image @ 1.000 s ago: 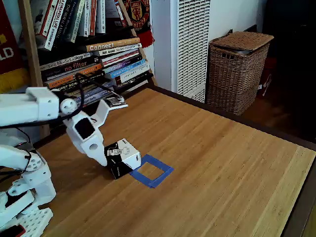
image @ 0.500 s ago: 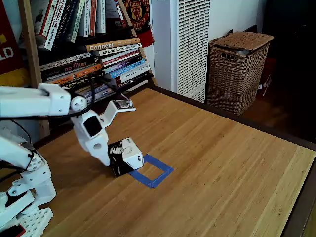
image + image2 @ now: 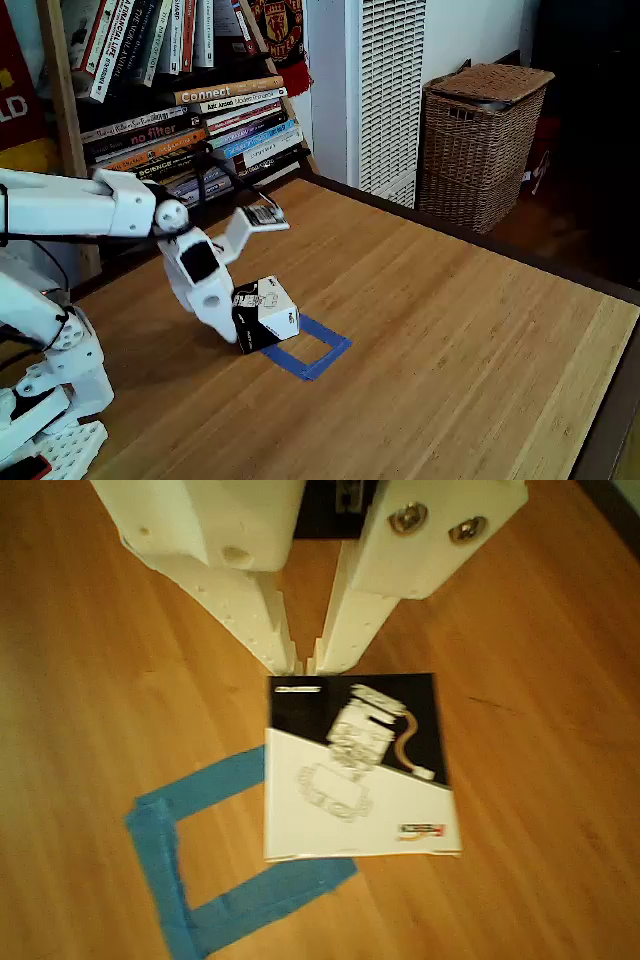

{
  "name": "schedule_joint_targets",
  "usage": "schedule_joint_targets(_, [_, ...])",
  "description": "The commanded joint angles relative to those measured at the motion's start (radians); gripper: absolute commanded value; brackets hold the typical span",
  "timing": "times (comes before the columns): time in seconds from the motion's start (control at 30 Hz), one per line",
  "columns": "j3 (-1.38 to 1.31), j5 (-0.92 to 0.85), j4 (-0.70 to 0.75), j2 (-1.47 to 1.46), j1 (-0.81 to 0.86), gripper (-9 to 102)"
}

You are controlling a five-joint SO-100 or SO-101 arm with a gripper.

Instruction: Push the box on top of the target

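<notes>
Where the other view looks straight down, the box [image 3: 358, 765] shows a top face split diagonally, black above and white below, printed with a line drawing and a small red mark near its 5 o'clock corner. It covers the 2 o'clock part of the target [image 3: 205, 865], a hollow blue-tape square on the wooden tabletop [image 3: 540, 680]. The white fingers [image 3: 277, 630] are pinched nearly closed and empty, tips meeting the box's 11 o'clock edge.

Bright daylight falls across the light wooden plank table [image 3: 450, 330], dark trim along its far edge. Behind it, a wooden bookshelf [image 3: 58, 110] crammed with leaning and stacked books [image 3: 200, 130], a tall white louvred heater panel [image 3: 385, 90], and a brown woven wicker basket [image 3: 480, 145] by the shadowy right corner.
</notes>
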Motion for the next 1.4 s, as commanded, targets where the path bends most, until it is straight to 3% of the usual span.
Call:
schedule_joint_targets(0.0, [-0.051, -0.071, 0.017, 0.023, 0.046, 0])
schedule_joint_targets(0.27, [-0.178, -0.118, 0.015, -0.114, 0.084, 0])
schedule_joint_targets(0.53, [-0.198, -0.025, 0.003, -0.144, 0.041, 0])
schedule_joint_targets(0.9, [-0.104, 0.058, 0.302, 0.236, 0.069, 0])
schedule_joint_targets(1.07, [-0.129, 0.253, 0.393, 0.301, 0.018, 0])
schedule_joint_targets(1.37, [-0.215, 0.742, 0.342, 0.176, -0.147, 0])
